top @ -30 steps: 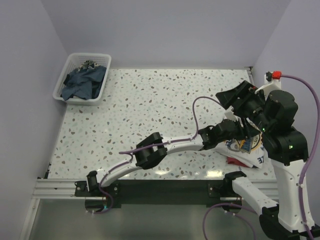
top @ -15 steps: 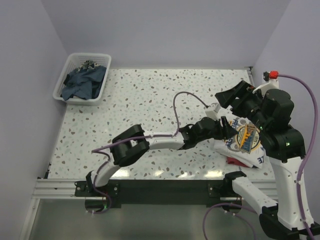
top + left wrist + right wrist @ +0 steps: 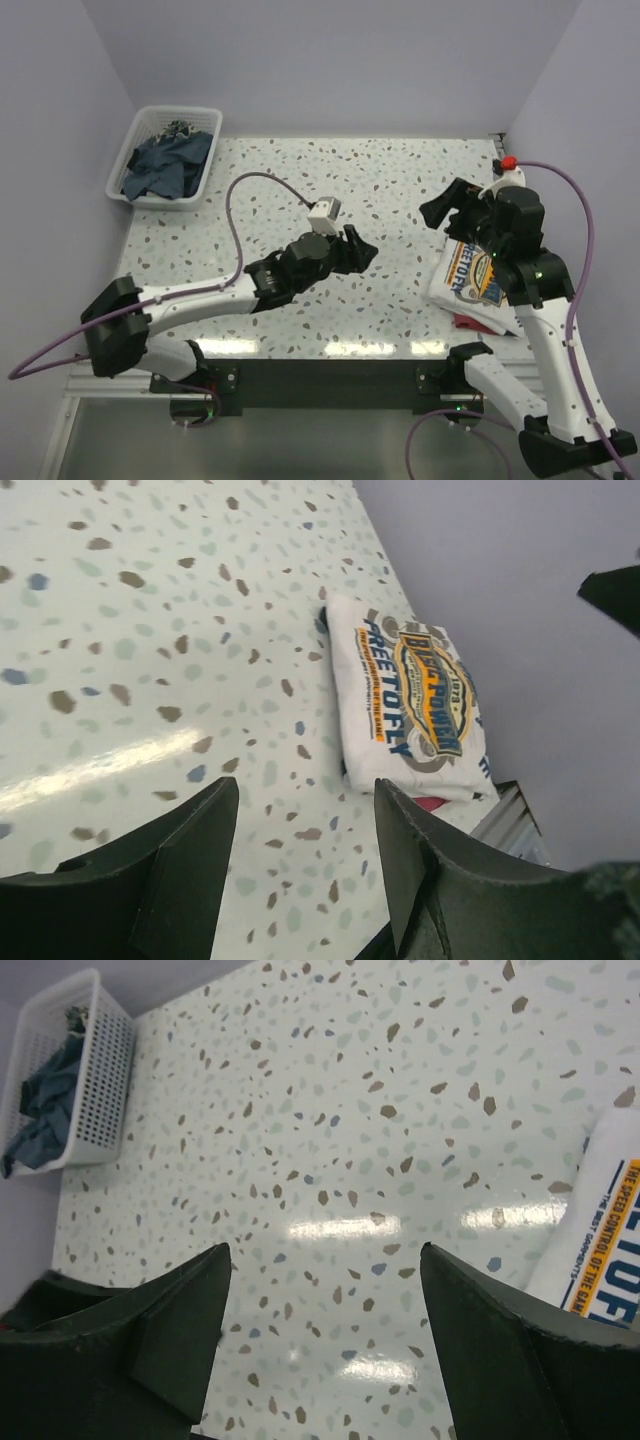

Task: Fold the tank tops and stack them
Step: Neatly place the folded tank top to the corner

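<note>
Left claw [image 3: 305, 855] part open, right claw [image 3: 320, 1360] open, both empty, above table [image 3: 300, 180]; folded white tank top [image 3: 405, 705] atop red tank top [image 3: 465, 322].

On desk [image 3: 300, 190] near-right corner: printed top [image 3: 478, 285] atop plain top [image 3: 466, 322]. Far-left corner: basket [image 3: 155, 201], cloth [image 3: 165, 165] in it. Mid-desk: left claw [image 3: 360, 248].

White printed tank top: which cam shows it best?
Left wrist: the white tank top lies folded, fully in view, print legible. Top external has the right arm overlapping it; right wrist catches only one edge.
</note>
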